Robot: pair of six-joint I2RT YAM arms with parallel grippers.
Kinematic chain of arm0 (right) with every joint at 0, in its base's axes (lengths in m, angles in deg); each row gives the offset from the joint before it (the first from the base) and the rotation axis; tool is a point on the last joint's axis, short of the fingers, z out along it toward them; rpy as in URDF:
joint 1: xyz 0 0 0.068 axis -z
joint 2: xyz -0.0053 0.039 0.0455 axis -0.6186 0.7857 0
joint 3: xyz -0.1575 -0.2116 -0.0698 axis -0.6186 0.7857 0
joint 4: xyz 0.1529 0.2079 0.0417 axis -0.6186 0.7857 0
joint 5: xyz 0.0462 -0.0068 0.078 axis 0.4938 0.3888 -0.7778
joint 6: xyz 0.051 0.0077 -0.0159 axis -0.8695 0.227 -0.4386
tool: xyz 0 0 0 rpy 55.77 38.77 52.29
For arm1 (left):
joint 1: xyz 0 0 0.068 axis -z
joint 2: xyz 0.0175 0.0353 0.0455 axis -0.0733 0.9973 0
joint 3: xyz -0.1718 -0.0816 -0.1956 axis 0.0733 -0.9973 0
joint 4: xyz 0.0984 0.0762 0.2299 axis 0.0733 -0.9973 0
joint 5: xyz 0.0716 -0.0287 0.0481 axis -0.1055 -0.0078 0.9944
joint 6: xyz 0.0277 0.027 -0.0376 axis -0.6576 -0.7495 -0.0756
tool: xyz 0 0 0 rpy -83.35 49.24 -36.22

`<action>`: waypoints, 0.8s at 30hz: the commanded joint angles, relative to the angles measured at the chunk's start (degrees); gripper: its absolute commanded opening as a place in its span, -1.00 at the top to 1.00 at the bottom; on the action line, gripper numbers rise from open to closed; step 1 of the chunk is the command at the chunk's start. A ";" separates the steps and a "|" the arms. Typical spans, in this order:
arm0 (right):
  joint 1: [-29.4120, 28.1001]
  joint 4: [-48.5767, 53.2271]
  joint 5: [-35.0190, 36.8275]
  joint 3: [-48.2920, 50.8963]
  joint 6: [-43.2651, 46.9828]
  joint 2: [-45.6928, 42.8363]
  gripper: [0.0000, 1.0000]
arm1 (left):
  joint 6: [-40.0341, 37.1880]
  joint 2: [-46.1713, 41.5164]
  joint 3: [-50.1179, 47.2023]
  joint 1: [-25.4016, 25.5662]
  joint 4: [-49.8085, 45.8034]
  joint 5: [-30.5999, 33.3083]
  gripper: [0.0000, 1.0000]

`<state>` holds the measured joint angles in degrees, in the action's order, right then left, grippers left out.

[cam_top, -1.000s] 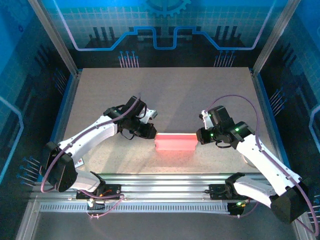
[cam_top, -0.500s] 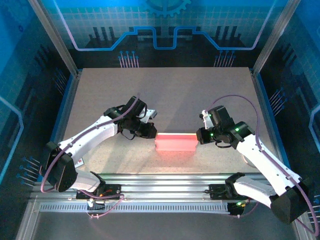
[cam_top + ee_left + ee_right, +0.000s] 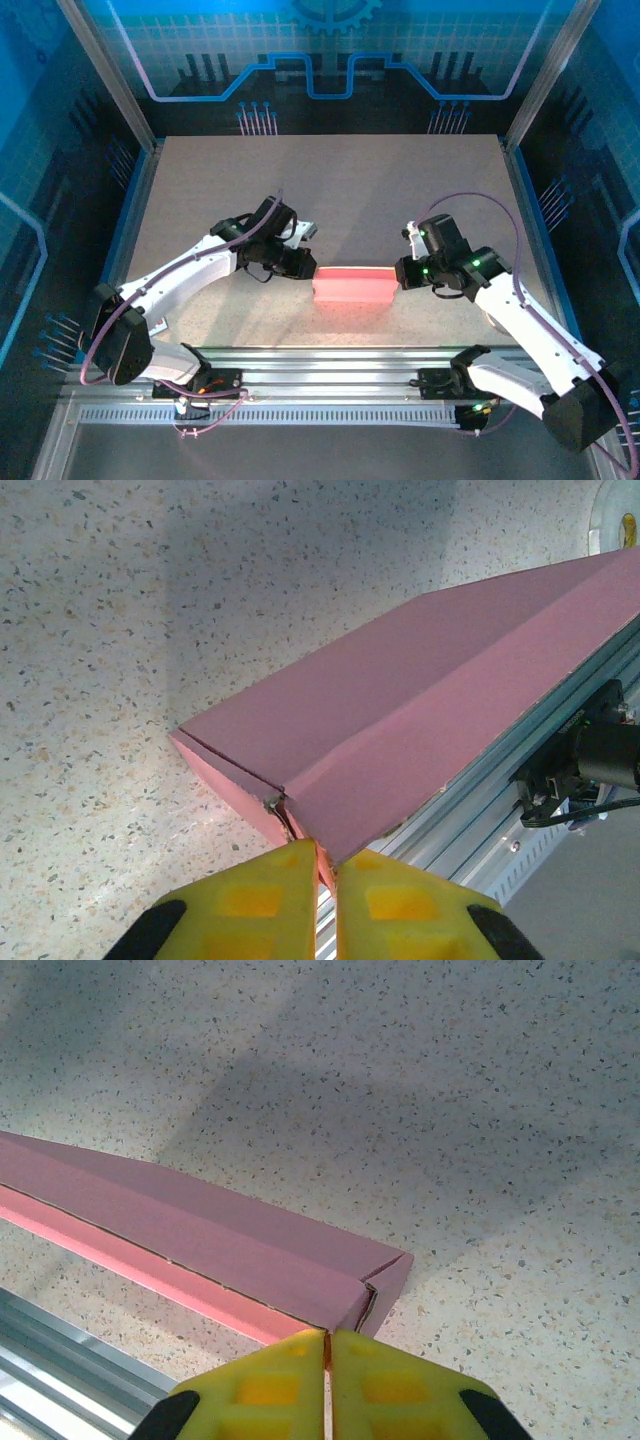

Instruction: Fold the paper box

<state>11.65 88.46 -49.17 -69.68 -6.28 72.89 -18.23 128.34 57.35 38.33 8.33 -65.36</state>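
Observation:
The paper box (image 3: 352,285) is a slim pink rectangular box held crosswise above the speckled table near the front rail. My left gripper (image 3: 312,270) is at its left end. In the left wrist view the yellow fingers (image 3: 250,905) of that gripper (image 3: 327,900) are shut on a thin card edge at the end of the box (image 3: 420,680). My right gripper (image 3: 398,275) is at the right end. In the right wrist view this gripper (image 3: 327,1385) is shut on the card at the corner of the box (image 3: 200,1230), where an end flap stands slightly ajar.
An aluminium rail (image 3: 330,362) runs along the table's near edge, just in front of the box; it also appears as the rail (image 3: 520,770) and the rail (image 3: 60,1355). Blue-lit walls and metal posts (image 3: 130,110) enclose the table. A small white round object (image 3: 615,515) lies near the right arm.
Both grippers and the box between them have barely moved. Both grips are unchanged.

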 commanded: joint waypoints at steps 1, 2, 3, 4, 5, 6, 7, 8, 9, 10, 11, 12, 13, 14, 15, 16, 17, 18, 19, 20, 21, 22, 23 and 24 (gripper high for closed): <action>-0.59 0.14 -0.76 1.37 -0.36 -0.17 0.79 | 0.23 -0.02 -1.82 1.13 -0.38 0.48 0.75; -0.63 0.32 -0.21 1.25 -0.21 -0.25 0.79 | 0.15 -0.13 -1.74 1.12 -0.40 0.66 0.76; -0.65 0.63 0.36 1.09 -0.03 -0.34 0.79 | 0.16 -0.11 -1.77 1.12 -0.45 0.77 0.76; -0.68 0.84 0.97 0.93 0.15 -0.37 0.79 | 0.04 -0.03 -1.82 1.18 -0.46 0.86 0.76; -0.76 1.00 1.34 0.89 0.22 -0.39 0.79 | 0.04 -0.02 -1.82 1.14 -0.54 0.95 0.77; -0.76 1.13 1.64 0.80 0.33 -0.43 0.79 | 0.12 0.06 -1.83 1.20 -0.44 0.95 0.77; -0.77 1.19 1.90 0.80 0.40 -0.37 0.79 | 0.15 0.12 -1.90 1.25 -0.38 0.96 0.77; -0.82 1.24 1.98 0.89 0.34 -0.26 0.79 | 0.13 0.15 -1.97 1.27 -0.36 0.95 0.77; -0.92 1.33 2.14 0.99 0.41 -0.26 0.79 | 0.16 0.23 -1.99 1.34 -0.31 1.04 0.78; -1.01 1.32 2.48 1.05 0.46 -0.26 0.79 | 0.09 0.33 -1.99 1.32 -0.32 1.08 0.77; -1.10 1.49 2.75 1.02 0.42 -0.26 0.79 | 0.15 0.41 -1.98 1.42 -0.32 1.20 0.78; -1.16 1.56 3.05 1.00 0.56 -0.30 0.79 | 0.17 0.46 -1.93 1.44 -0.28 1.22 0.78; -1.15 1.72 3.36 0.98 0.65 -0.39 0.79 | 0.15 0.55 -1.91 1.51 -0.32 1.22 0.78; -1.31 1.84 3.50 0.90 0.60 -0.41 0.79 | 0.14 0.59 -1.90 1.53 -0.30 1.22 0.78; -1.38 1.96 3.80 0.80 0.67 -0.49 0.79 | 0.03 0.74 -1.85 1.62 -0.30 1.30 0.79; -1.46 2.01 4.09 0.80 0.76 -0.60 0.79 | 0.09 0.77 -1.87 1.65 -0.40 1.39 0.79; -1.42 2.09 4.33 0.70 0.76 -0.74 0.79 | 0.02 0.85 -1.82 1.68 -0.40 1.48 0.79; -1.54 2.20 4.68 0.63 0.79 -0.77 0.79 | 0.03 0.83 -1.89 1.72 -0.40 1.57 0.79; -1.60 2.21 4.96 0.62 0.81 -0.87 0.79 | 0.02 0.89 -1.82 1.81 -0.36 1.57 0.79; -1.69 2.21 5.13 0.62 0.86 -0.95 0.80 | 0.02 0.94 -1.79 1.74 -0.36 1.64 0.80; -1.65 2.16 5.25 0.60 0.86 -0.91 0.80 | 0.07 1.01 -1.73 1.76 -0.32 1.62 0.80; -1.71 2.10 5.27 0.75 0.86 -0.96 0.80 | 0.03 1.03 -1.74 1.76 -0.37 1.66 0.80; -1.76 2.10 5.34 0.87 0.87 -0.88 0.80 | 0.02 1.03 -1.73 1.75 -0.29 1.64 0.80; -1.92 2.10 5.60 0.89 0.79 -0.95 0.80 | 0.02 1.05 -1.73 1.73 -0.36 1.66 0.81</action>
<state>10.60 88.61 -44.58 -69.48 -6.02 72.32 -18.25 128.34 57.17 39.43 9.27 -64.53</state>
